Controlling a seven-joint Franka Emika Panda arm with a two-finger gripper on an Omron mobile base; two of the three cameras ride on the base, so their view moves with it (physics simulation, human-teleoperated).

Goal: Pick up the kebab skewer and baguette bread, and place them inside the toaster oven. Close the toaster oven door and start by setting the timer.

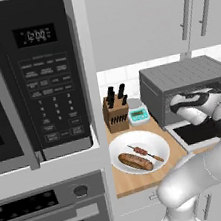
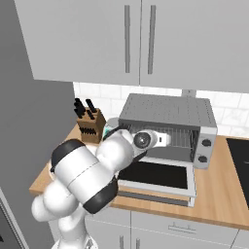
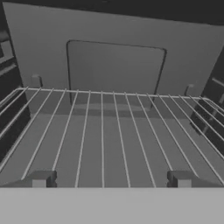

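I see white plate (image 1: 158, 143) on bench (image 1: 139, 181), well left of fingers (image 3: 110, 178), carrying baguette bread (image 1: 135, 161) and kebab skewer (image 1: 145, 152). Fingers spread, empty, over wire rack (image 3: 105, 131) inside toaster oven (image 2: 168, 111); toaster oven door (image 2: 155, 176) dropped open below.

A large black microwave with a lit digital clock and a keypad (image 1: 46, 77) is built into the tall unit at the left, above a stainless built-in oven with a round knob (image 1: 80, 190). On the light wooden counter (image 2: 219, 194), a brown wooden knife block with black-handled knives (image 1: 115, 112) stands at the back left corner against the white tiled wall (image 2: 233, 112). Just beside the block sits a small pale teal kitchen scale (image 1: 138, 115). A round white plate (image 1: 155, 138) lies near the counter's front edge. Grey wall cabinets with long bar handles (image 2: 138, 39) hang above. A black cooktop (image 2: 239, 158) lies at the counter's right edge.
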